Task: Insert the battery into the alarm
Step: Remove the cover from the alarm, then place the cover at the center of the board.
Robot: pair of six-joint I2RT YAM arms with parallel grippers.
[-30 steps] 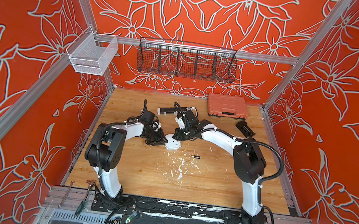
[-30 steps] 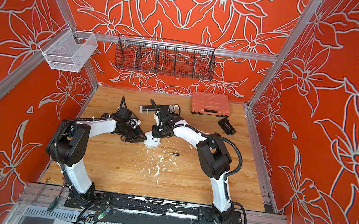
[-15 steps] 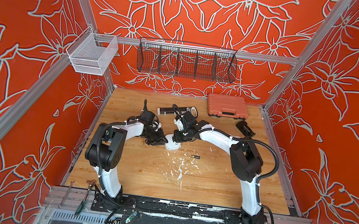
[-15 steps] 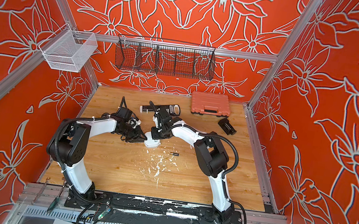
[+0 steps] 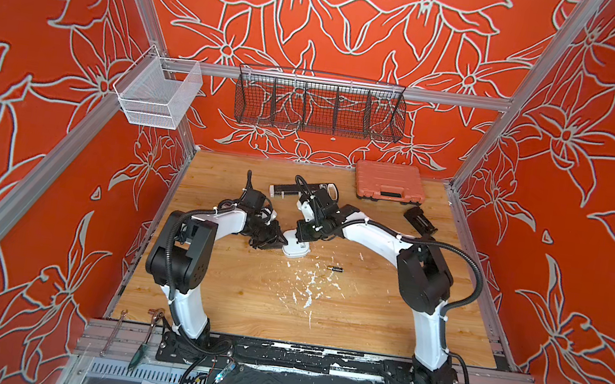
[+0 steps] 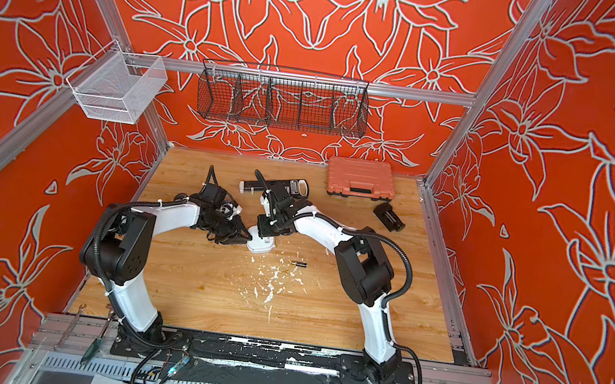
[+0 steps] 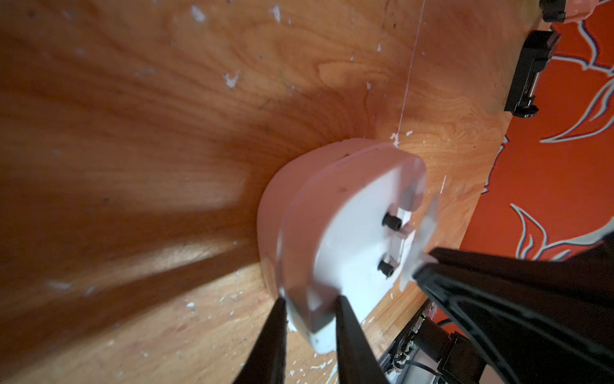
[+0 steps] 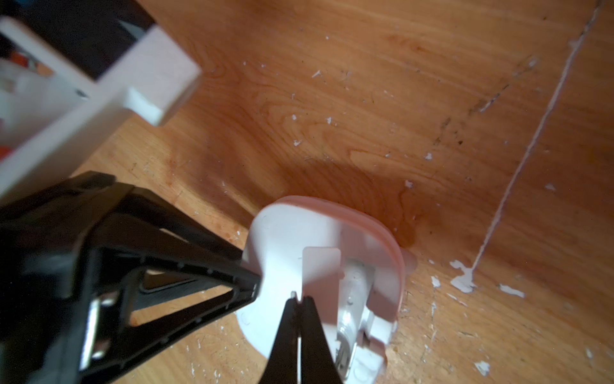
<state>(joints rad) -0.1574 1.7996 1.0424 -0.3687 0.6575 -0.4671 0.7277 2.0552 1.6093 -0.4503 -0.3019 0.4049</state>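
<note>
In a top view the alarm (image 5: 296, 249) lies face down on the table (image 5: 227, 295), half covered by the right arm (image 5: 369, 233), so neither claw's tips can be made out there. Its dial is hidden against the table. In the right wrist view a thin white flap (image 8: 320, 266) stands over the recess in its back and hides part of it. The left claw (image 7: 310, 299) is narrowly parted and grips the alarm's rim at its 9 o'clock side. The right claw (image 8: 300, 299) has its tips pressed together at the flap's edge; whether the flap is nipped between them cannot be told. The battery (image 5: 335, 269) lies on the table at the alarm's 4 o'clock, apart from it.
</note>
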